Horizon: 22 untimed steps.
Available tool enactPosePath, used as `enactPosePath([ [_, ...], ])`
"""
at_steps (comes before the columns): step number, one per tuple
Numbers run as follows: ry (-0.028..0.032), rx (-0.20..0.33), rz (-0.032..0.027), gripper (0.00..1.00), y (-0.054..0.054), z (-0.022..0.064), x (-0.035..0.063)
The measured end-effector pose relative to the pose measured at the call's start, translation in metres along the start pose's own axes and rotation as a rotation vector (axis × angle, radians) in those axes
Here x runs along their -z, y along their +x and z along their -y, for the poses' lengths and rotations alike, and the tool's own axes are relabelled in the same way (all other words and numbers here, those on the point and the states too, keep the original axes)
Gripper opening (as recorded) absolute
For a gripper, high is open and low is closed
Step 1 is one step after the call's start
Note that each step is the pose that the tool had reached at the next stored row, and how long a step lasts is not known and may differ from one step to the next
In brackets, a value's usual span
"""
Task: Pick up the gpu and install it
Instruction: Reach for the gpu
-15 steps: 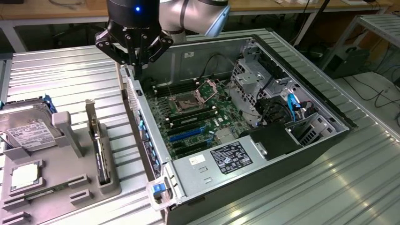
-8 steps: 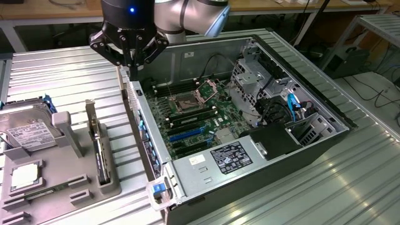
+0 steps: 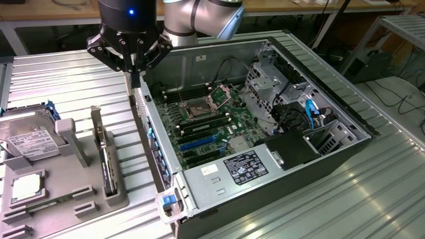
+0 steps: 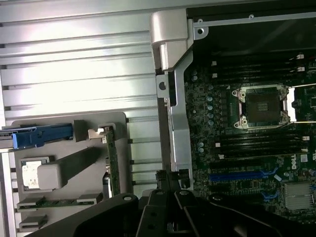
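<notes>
Zero steps done: the thin black gpu card (image 3: 106, 159) is not yet lifted.
It stands upright at the grey plastic holder's (image 3: 63, 179) case-side edge; the black gripper (image 3: 136, 78), jaws pressed together and empty, hangs above the open computer case's (image 3: 199, 186) near wall.

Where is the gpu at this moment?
The gpu stands on edge in the grey holder on the exterior view's left, between the hard drive and the open case.

Silver-grey arm joint (image 3: 199, 17), black wrist (image 3: 129, 25) with 1 blue light (image 3: 131, 11), black linkage gripper (image 3: 136, 79)
</notes>
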State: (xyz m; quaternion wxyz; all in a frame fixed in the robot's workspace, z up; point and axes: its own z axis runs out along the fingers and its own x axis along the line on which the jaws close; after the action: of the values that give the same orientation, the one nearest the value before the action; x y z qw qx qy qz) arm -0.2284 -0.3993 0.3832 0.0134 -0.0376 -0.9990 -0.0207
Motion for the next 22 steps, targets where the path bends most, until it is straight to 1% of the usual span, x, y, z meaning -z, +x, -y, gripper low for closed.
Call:
enactPosePath([
  [5,0.0004,0.018,-0.0008,0.11,0.005,0.0005,-0.0005],
  [14,0.0005,0.023,-0.0010,0.11,0.013,0.0014,-0.0011],
  [22,0.0006,0.027,-0.0012,0.11,0.023,0.0025,-0.0020],
])
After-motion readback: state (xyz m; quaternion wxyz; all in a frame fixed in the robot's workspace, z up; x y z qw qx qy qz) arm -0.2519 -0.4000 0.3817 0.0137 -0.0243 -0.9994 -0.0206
